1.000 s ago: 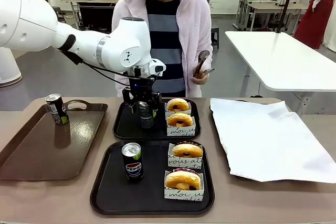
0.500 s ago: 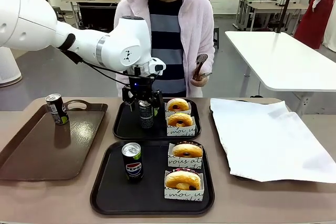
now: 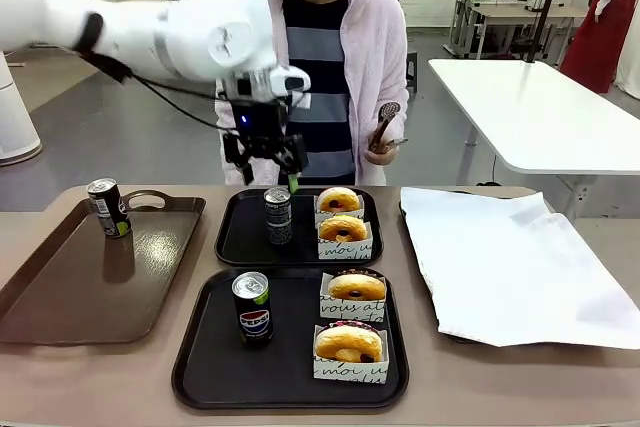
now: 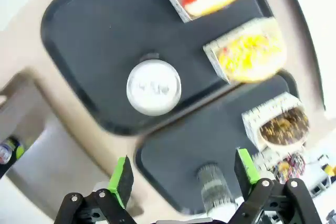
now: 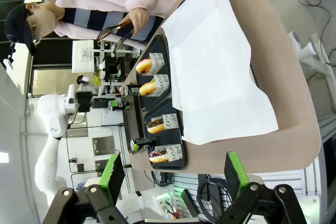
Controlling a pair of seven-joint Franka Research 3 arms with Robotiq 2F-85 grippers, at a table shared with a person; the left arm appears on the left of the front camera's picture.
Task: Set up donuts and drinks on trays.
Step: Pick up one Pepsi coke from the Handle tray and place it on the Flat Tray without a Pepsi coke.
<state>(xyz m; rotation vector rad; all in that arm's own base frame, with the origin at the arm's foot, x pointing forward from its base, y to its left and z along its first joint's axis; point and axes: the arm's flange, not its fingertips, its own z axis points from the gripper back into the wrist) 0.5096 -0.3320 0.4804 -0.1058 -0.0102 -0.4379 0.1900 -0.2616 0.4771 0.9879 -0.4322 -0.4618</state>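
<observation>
Black matte plastic is the stage: two square trays with raised rims sit one behind the other on the tan table, and both are loaded. On the far tray point(image 3: 240, 237) a slim dark can with a grey-patterned label point(image 3: 278, 215) stands upright, on its own, with two golden glazed ring donuts in white paper holders point(image 3: 342, 219) just to its right. Above that can hangs the left gripper point(image 3: 266, 165), green-padded fingers spread wide and empty, clear of the silver top; from its wrist camera the can lid point(image 4: 154, 87) sits ahead of the spread fingers. The near tray point(image 3: 200, 367) carries a dark Pepsi can point(image 3: 252, 309) upright on its left half and two more donuts in paper holders point(image 3: 352, 325) on the right, possibly darker-topped, though the blur makes that hard to call. A third can point(image 3: 107, 207) stands on the glossy brown handled tray point(image 3: 60, 297) at far left. The right gripper point(image 5: 173, 174) has its fingers wide apart too, holding nothing, seen well off from the table. Behind the table a person's hand point(image 3: 383, 137) holds tongs.
</observation>
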